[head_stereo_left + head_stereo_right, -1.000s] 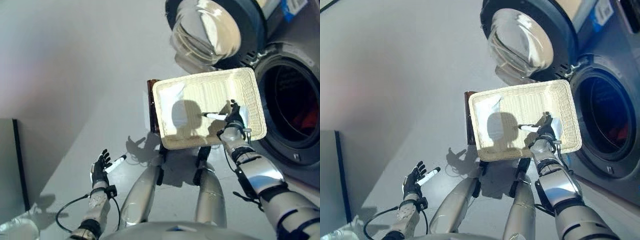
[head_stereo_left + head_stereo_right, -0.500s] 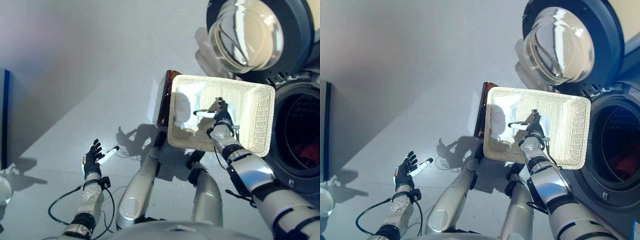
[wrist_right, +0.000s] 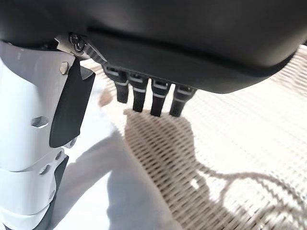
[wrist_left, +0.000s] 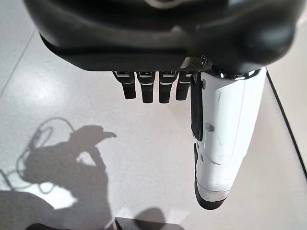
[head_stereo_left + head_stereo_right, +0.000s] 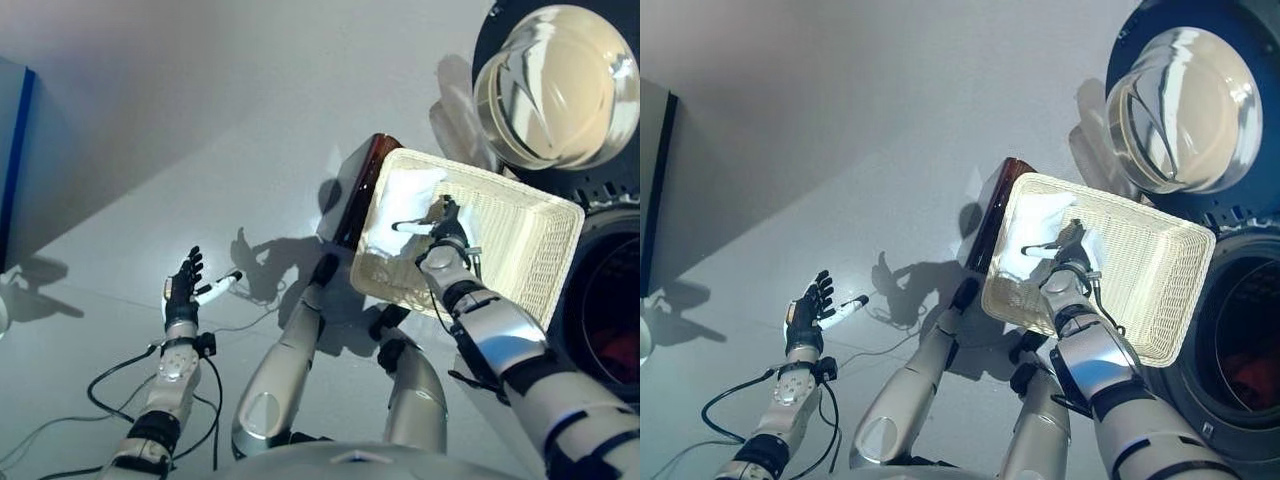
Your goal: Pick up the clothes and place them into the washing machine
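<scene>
Woven cream wicker forms the rectangular basket (image 5: 520, 250), a shallow tray with a tight, ribbed weave and rounded corners, resting on a dark reddish-brown stand (image 5: 362, 190) on the smooth grey floor (image 5: 200, 150). A white cloth (image 5: 405, 200), soft and crumpled, lies in the end of the basket farthest from the washing machine (image 5: 610, 310). The right hand (image 5: 447, 228) hovers over the basket just beside that cloth, its dark fingers relaxed and holding nothing, the white-covered thumb pointing across the cloth; the right wrist view shows the fingers (image 3: 144, 93) hanging free above the weave, with the cloth beside them.

Compared with a second ago, the whole scene sits differently in the head views, so the camera has turned: the basket now appears tilted and further right, and the machine's round drum opening is cut by the edge. The right hand is nearer the cloth end of the basket than before. Something red shows inside the dark drum (image 5: 1250, 365). The machine's round door (image 5: 555, 85), clear domed glass in a dark ring, stands swung open above the basket.

The left hand (image 5: 182, 293) is held low over the floor, well apart from the basket, fingers spread and empty, much as before.
</scene>
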Available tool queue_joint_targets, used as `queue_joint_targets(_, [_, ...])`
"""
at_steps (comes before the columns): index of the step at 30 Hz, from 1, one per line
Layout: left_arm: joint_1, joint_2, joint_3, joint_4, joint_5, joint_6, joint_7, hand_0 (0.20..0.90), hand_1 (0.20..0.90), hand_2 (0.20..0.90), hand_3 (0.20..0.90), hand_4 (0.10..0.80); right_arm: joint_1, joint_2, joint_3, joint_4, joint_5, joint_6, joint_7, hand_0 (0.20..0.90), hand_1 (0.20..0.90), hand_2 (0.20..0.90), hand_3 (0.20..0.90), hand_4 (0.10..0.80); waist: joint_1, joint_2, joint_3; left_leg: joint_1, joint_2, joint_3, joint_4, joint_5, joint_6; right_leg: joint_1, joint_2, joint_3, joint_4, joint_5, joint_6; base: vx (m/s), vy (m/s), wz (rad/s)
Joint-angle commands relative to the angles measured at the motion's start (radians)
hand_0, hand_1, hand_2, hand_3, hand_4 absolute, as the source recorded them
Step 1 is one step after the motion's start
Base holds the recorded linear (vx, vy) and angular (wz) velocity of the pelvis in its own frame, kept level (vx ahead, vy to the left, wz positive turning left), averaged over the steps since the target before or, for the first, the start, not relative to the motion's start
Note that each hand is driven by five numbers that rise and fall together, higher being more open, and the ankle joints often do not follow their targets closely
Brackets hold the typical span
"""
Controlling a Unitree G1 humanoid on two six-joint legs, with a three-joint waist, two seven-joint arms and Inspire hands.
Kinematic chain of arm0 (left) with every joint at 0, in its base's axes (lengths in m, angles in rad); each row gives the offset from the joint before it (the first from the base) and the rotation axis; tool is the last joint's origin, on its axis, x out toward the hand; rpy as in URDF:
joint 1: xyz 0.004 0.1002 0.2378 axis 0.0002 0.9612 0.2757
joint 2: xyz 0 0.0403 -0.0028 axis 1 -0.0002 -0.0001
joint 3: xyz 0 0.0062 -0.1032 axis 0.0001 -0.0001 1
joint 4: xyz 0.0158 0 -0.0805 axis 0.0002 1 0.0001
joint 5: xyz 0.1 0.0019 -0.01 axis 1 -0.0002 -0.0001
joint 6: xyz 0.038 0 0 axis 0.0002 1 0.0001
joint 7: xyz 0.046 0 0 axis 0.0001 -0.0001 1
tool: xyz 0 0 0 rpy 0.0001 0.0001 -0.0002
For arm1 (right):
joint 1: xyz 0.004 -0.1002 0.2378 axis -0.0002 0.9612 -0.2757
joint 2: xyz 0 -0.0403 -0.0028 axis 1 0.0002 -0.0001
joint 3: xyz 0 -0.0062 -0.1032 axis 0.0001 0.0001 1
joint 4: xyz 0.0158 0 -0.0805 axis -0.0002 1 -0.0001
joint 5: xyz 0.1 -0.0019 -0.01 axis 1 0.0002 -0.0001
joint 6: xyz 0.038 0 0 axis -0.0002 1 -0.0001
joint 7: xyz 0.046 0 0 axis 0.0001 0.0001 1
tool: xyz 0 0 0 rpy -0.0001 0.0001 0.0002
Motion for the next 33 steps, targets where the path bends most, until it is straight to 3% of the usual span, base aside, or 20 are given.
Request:
queue_joint_targets(1, [0.021, 0.07, 0.048, -0.066, 0.01, -0.027, 0.035, 0.9, 0.9, 0.9, 0.9, 0.8, -0.008, 0.016, 0.014, -0.003, -0.047, 0.013, -0.019, 0.9, 0.9, 0.9, 0.9, 0.8, 0.08, 0.005, -0.001, -0.066, -0.05, 0.043, 0.017, -0.046, -0.041, 0.024, 0.003, 0.032, -0.01, -0.022, 0.014, 0.041, -0.003, 0.29])
queue_joint_targets(11, [0.019, 0.074, 0.051, 0.058, 0.019, -0.007, 0.065, 0.9, 0.9, 0.9, 0.9, 0.8, 0.003, 0.118, 0.04, -0.036, -0.046, -0.014, -0.019, 0.9, 0.9, 0.9, 0.9, 0.8, 0.095, -0.024, 0.004, -0.047, -0.043, 0.033, 0.013, -0.048, -0.037, 0.046, 0.006, 0.021, -0.021, -0.019, 0.02, 0.033, -0.002, 0.08])
queue_joint_targets(25, [0.057, 0.055, 0.018, 0.05, 0.042, -0.007, 0.033, 0.9, 0.9, 0.9, 0.9, 0.8, 0.044, 0.161, 0.087, -0.039, -0.123, -0.006, -0.011, 0.9, 0.9, 0.9, 0.9, 0.8, 0.11, -0.014, -0.015, -0.023, -0.055, 0.007, 0.01, -0.049, -0.032, 0.083, 0.0, -0.001, -0.024, -0.027, 0.025, 0.004, -0.002, 0.0])
queue_joint_targets(26, [0.057, 0.055, 0.016, 0.056, 0.045, -0.006, 0.034, 0.9, 0.9, 0.9, 0.9, 0.8, 0.048, 0.158, 0.085, -0.036, -0.124, -0.005, -0.012, 0.82, 0.82, 0.82, 0.82, 0.743, 0.111, -0.012, -0.014, -0.024, -0.057, 0.005, 0.011, -0.049, -0.032, 0.083, 0.0, -0.001, -0.021, -0.029, 0.025, 0.012, -0.009, 0.04])
queue_joint_targets(28, [0.062, 0.055, 0.019, 0.062, 0.05, -0.004, 0.032, 0.9, 0.9, 0.9, 0.9, 0.8, 0.057, 0.151, 0.081, -0.035, -0.128, -0.004, -0.015, 0.483, 0.483, 0.483, 0.483, 0.502, 0.113, -0.01, -0.014, -0.022, -0.057, 0.003, 0.01, -0.049, -0.031, 0.085, -0.001, -0.003, -0.016, -0.031, 0.025, 0.0, 0.0, 0.0])
queue_joint_targets(30, [0.06, 0.056, 0.021, 0.074, 0.051, -0.003, 0.031, 0.9, 0.9, 0.9, 0.9, 0.8, 0.059, 0.148, 0.08, -0.032, -0.131, -0.001, -0.017, 0.216, 0.216, 0.216, 0.216, 0.312, 0.112, -0.01, -0.014, -0.018, -0.055, 0.003, 0.007, -0.048, -0.032, 0.085, 0.0, -0.001, -0.015, -0.032, 0.025, 0.012, -0.002, 0.03])
queue_joint_targets(33, [0.062, 0.06, 0.023, 0.086, 0.055, 0.001, 0.037, 0.9, 0.9, 0.9, 0.9, 0.8, 0.073, 0.15, 0.076, -0.029, -0.133, 0.001, -0.019, 0.2, 0.2, 0.2, 0.2, 0.3, 0.107, -0.011, -0.014, -0.013, -0.053, 0.006, 0.006, -0.048, -0.031, 0.088, -0.001, 0.004, -0.015, -0.03, 0.026, 0.004, 0.001, 0.01])
